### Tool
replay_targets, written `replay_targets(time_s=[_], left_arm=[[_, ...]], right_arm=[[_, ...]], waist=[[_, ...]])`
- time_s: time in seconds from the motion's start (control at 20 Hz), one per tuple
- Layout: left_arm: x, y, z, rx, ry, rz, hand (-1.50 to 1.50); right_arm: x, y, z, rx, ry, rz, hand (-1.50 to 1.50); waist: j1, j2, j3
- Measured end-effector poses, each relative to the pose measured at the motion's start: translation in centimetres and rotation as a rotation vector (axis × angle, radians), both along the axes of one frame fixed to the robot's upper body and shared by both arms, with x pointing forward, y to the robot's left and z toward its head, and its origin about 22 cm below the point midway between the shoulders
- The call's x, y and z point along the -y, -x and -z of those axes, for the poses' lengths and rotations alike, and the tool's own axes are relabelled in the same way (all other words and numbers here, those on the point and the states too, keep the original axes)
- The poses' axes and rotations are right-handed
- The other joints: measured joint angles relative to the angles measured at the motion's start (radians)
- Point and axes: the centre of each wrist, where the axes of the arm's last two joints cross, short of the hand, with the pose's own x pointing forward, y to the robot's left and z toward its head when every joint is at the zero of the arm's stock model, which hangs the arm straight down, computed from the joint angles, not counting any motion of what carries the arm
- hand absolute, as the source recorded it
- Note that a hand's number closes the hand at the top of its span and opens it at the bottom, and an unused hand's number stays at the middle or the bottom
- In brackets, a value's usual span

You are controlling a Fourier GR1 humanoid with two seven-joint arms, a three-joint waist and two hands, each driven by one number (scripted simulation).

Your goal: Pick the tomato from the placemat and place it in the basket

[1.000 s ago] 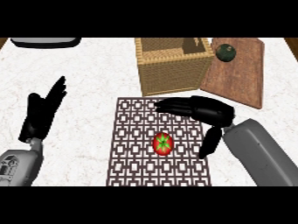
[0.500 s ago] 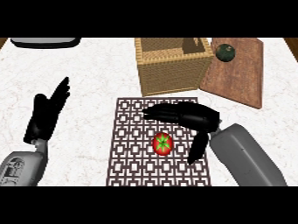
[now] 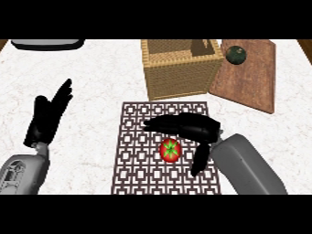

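While right hand hovers spread, empty, one tomato on placemat.

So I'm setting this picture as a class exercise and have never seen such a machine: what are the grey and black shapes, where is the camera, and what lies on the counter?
The camera sits in the robot's head, looking steeply down at a white marble counter. The grey tubes are its forearms; the black shapes are its hands. The left hand rests open at the left, fingers up, holding nothing. The right hand hovers open over a patterned placemat, fingers and thumb spread around a red tomato, not yet closed on it. Behind the placemat stands a wicker basket. Beside it lies a wooden board with a dark round thing on it.
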Motion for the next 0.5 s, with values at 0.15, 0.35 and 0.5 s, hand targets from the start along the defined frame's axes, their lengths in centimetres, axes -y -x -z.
replay_targets(time_s=[0.15, 0.35, 0.5], left_arm=[[-0.4, 0.1, 0.1, -0.001, 0.009, -0.003, 0.0], [-0.4, 0.0, -0.2, -0.002, 0.01, -0.004, 0.0], [-0.4, 0.4, -0.2, 0.001, 0.002, -0.006, 0.0]], right_arm=[[-0.1, 0.0, 0.5, -0.007, 0.005, 0.003, -1.5], [-0.2, 0.2, 0.9, -0.007, 0.007, 0.006, -1.5], [-0.6, 0.3, 1.6, -0.008, 0.009, 0.006, -1.5]], waist=[[0.0, 0.0, 0.0], [0.0, 0.0, 0.0], [0.0, 0.0, 0.0]])
